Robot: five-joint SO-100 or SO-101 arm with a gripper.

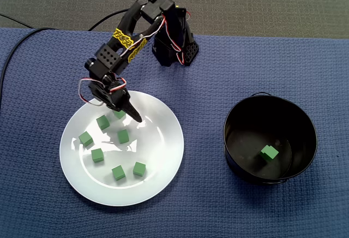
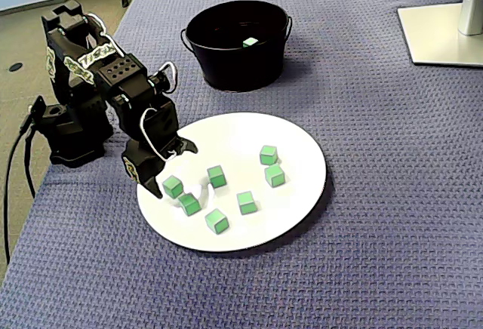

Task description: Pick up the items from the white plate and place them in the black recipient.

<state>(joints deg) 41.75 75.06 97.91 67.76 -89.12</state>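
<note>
Seven green cubes (image 1: 123, 136) lay on white plate (image 1: 163, 140) | eighth cube (image 1: 269, 152) in black bucket (image 1: 240, 123) at 3 o'clock | gripper (image 1: 130, 113) at plate's 12 o'clock — parted, empty.

In a fixed view, the gripper (image 1: 128, 113) covers the upper part of one green cube (image 1: 119, 115) on the white plate (image 1: 158, 156), so we cannot read that cube's full outline. In a fixed view, the near wall of the black bucket (image 2: 235, 65) hides most of its floor, and only a single cube (image 2: 250, 41) shows inside. The picture's edge cuts off the white stand base (image 2: 441, 35) at the upper right. The cable (image 1: 38, 29) runs out of frame at the left.
</note>
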